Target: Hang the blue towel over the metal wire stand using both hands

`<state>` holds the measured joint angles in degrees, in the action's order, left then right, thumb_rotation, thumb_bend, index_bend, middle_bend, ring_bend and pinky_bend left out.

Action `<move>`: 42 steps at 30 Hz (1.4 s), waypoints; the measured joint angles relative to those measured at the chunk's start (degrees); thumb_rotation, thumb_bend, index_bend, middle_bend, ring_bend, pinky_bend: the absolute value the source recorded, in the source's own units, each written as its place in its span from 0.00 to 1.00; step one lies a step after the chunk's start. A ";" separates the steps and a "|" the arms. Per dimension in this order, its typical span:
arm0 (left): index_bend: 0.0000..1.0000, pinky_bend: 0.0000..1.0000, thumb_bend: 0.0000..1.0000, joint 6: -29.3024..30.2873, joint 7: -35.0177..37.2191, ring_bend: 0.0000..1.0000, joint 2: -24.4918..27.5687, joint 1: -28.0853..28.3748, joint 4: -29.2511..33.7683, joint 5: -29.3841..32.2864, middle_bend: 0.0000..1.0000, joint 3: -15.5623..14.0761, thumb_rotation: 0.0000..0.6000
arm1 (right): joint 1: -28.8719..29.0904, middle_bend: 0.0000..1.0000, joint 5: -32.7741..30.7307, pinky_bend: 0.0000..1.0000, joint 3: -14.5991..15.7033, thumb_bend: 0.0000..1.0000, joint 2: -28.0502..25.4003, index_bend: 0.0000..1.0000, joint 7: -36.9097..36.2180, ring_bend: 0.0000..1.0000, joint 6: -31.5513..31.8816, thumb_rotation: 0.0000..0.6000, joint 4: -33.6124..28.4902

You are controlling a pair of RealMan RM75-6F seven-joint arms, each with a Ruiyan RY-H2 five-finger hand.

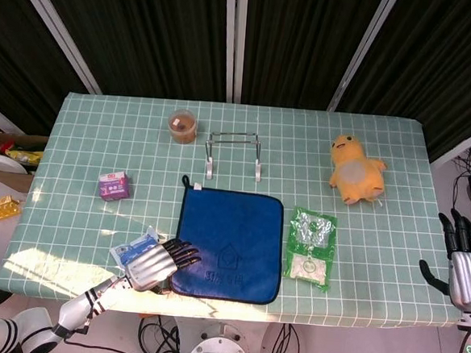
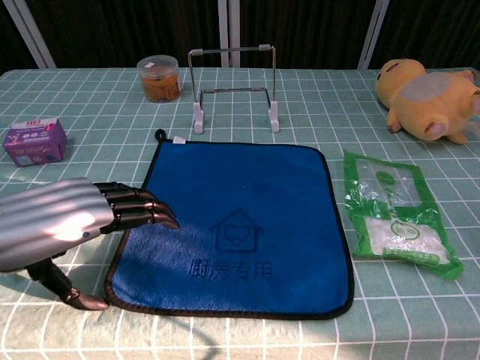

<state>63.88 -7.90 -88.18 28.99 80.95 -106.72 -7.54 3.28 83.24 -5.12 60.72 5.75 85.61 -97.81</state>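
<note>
- The robot's left hand (image 2: 56,225), silver-backed with dark fingers (image 2: 142,208), reaches in from the near left corner of the table, palm down; its fingertips lie over the left edge of the towel and its thumb points down toward the cloth by the towel's near left corner. The fingers are extended side by side, slightly curled, and grip nothing; whether the tips actually press on the fabric is hard to tell.
- The right hand (image 1: 465,269) shows only in the head view, off the table's right edge, fingers pointing forward, level and spread apart, holding nothing.
- The square blue towel with dark piping and a house-and-heart print (image 2: 240,225) lies flat on the near middle of the table, its small hanging loop at the far left corner.
- The metal wire stand with white feet (image 2: 234,90) stands upright just beyond the towel's far edge, apart from it.
- A blue-and-white packet (image 1: 133,248) lies partly under the left hand.
- A green-edged clear plastic pouch (image 2: 394,214) lies just right of the towel.
- A small purple box (image 2: 34,141) sits well to the left.
- A clear round tub with brown contents (image 2: 159,78) stands left of the stand.
- A yellow plush duck (image 2: 431,90) lies at the far right.
- All rest on a green checked tablecloth (image 2: 330,112).
</note>
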 measured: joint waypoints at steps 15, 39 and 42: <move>0.30 0.23 0.20 -0.61 1.28 0.14 -1.88 1.09 -1.05 0.61 0.16 -1.58 0.99 | 0.02 0.00 -0.59 0.00 0.00 0.25 0.39 0.00 -1.44 0.00 -0.53 1.00 1.80; 0.61 0.30 0.42 2.23 3.93 0.17 -2.87 1.48 -0.55 1.61 0.20 -1.88 1.00 | 0.60 0.00 -0.20 0.00 0.38 0.27 1.02 0.00 -1.73 0.00 -1.76 1.00 2.41; 0.66 0.30 0.42 3.16 5.11 0.19 -3.35 1.43 -0.76 1.57 0.22 -1.56 1.00 | 0.80 0.00 0.64 0.00 0.51 0.27 1.29 0.00 -2.59 0.00 -1.69 1.00 3.27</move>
<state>67.03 -2.78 -91.52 30.43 80.20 -105.16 -9.10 4.08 83.88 -4.61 62.01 3.16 83.92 -94.54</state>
